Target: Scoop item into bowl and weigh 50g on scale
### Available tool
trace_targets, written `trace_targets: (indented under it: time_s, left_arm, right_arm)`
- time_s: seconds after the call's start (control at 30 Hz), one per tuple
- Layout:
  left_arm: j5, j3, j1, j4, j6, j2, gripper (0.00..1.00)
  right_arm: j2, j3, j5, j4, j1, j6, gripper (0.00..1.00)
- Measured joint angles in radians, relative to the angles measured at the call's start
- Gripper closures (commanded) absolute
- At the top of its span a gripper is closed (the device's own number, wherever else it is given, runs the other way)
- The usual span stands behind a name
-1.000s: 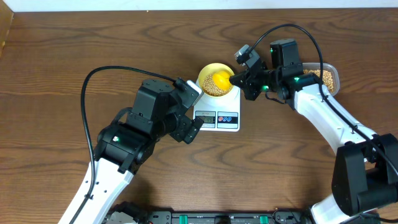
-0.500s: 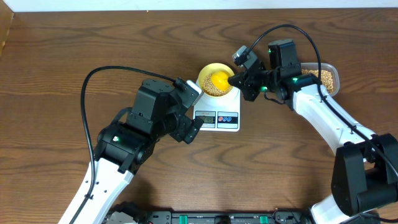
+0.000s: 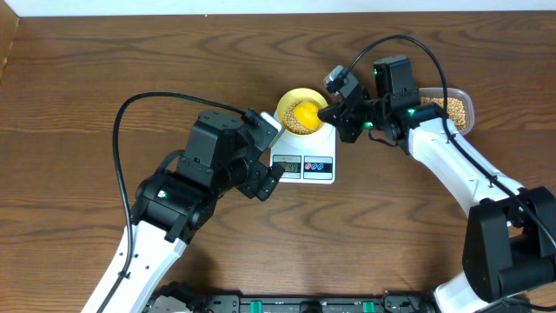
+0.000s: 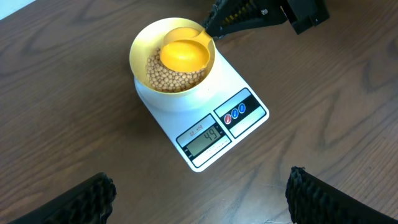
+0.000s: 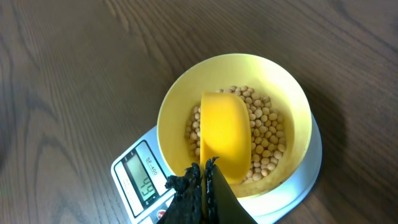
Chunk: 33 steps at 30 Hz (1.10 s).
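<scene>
The pale-yellow bowl (image 5: 292,99) stands on the white scale (image 4: 239,84), whose display (image 4: 205,135) reads 49. Tan beans (image 5: 267,137) cover the bowl's bottom. My right gripper (image 5: 204,171) is shut on the handle of a yellow scoop (image 5: 225,140). The scoop's head hangs over the beans inside the bowl, and no beans show on the side facing the cameras. In the overhead view the right gripper (image 3: 334,113) reaches in from the bowl's right. My left gripper (image 4: 202,208) stands open high above the table at the scale's left edge, with nothing between its fingers (image 4: 84,202).
A clear plastic tub (image 3: 453,109) holding more beans sits at the back right, partly under the right arm. The left arm (image 3: 200,174) lies left of the scale. The table's far edge runs along the top.
The right wrist has shifted slightly to the left with the scoop over the bowl. The left arm has not moved.
</scene>
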Motion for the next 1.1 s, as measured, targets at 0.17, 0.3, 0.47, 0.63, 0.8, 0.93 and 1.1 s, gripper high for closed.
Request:
trace_targets:
  time_s: [0.17, 0.3, 0.47, 0.63, 0.8, 0.93, 1.1]
  left_arm:
    - [0.000, 0.000, 0.000, 0.000, 0.000, 0.000, 0.10]
    - [0.000, 0.000, 0.000, 0.000, 0.000, 0.000, 0.10]
    - [0.000, 0.000, 0.000, 0.000, 0.000, 0.000, 0.10]
    - [0.000, 0.000, 0.000, 0.000, 0.000, 0.000, 0.10]
    - [0.000, 0.000, 0.000, 0.000, 0.000, 0.000, 0.10]
    - [0.000, 0.000, 0.000, 0.000, 0.000, 0.000, 0.10]
    - [0.000, 0.000, 0.000, 0.000, 0.000, 0.000, 0.10]
  right_arm:
    - [0.000, 0.000, 0.000, -0.002, 0.000, 0.000, 0.99]
    - [0.000, 0.000, 0.000, -0.003, 0.000, 0.000, 0.99]
    - [0.000, 0.000, -0.001, -0.005, 0.000, 0.001, 0.99]
    - [0.000, 0.000, -0.001, -0.016, 0.000, 0.001, 0.99]
    - [0.000, 0.000, -0.001, -0.030, 0.000, 0.001, 0.99]
    - [0.000, 0.000, -0.001, -0.024, 0.000, 0.001, 0.99]
    - [0.000, 0.000, -0.001, 0.040, 0.000, 0.003, 0.99]
